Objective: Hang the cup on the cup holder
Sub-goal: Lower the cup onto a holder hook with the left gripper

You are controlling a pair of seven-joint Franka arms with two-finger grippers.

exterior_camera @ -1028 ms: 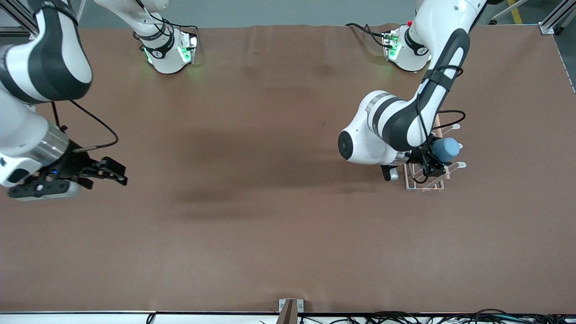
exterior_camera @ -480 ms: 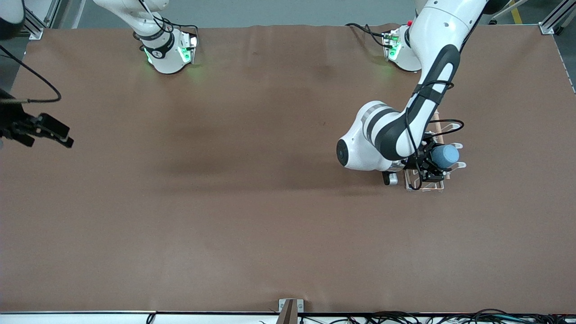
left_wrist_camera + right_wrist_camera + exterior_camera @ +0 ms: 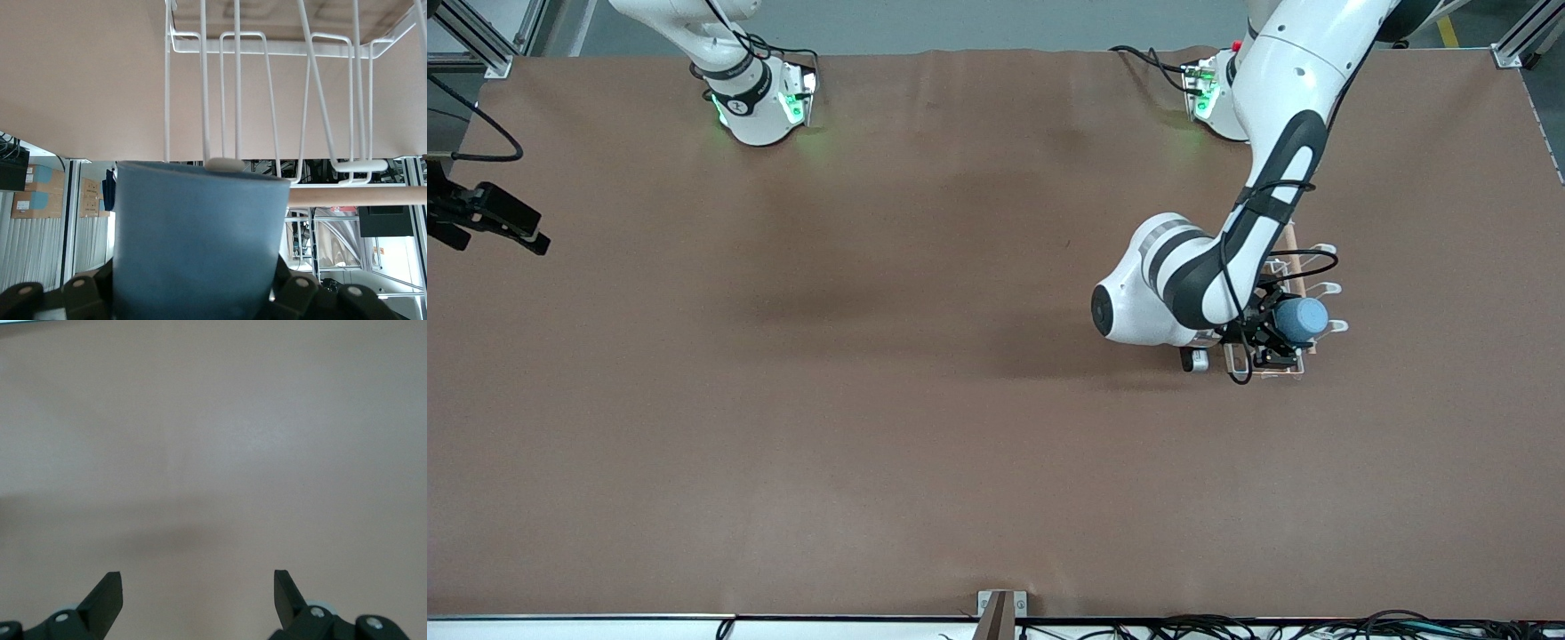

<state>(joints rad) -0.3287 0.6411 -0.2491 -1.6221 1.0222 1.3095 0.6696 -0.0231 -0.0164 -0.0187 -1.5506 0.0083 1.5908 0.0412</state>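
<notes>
Left pincer (image 3: pixel 1272 342) clamping blue cup (image 3: pixel 1302 319) (over white cup holder (image 3: pixel 1325 289)), right pincer (image 3: pixel 197 590) spread, waiting.

No legible text, labels, brand names or nos. anywhere. Right arm base (image 3: pixel 758 102), upper left of front view, has a small dark round mark, poss. a logo, too small to read. Cardboard boxes (image 3: pixel 37 193) at left edge of left wrist view show pale patches, maybe stickers; nothing readable on them.
</notes>
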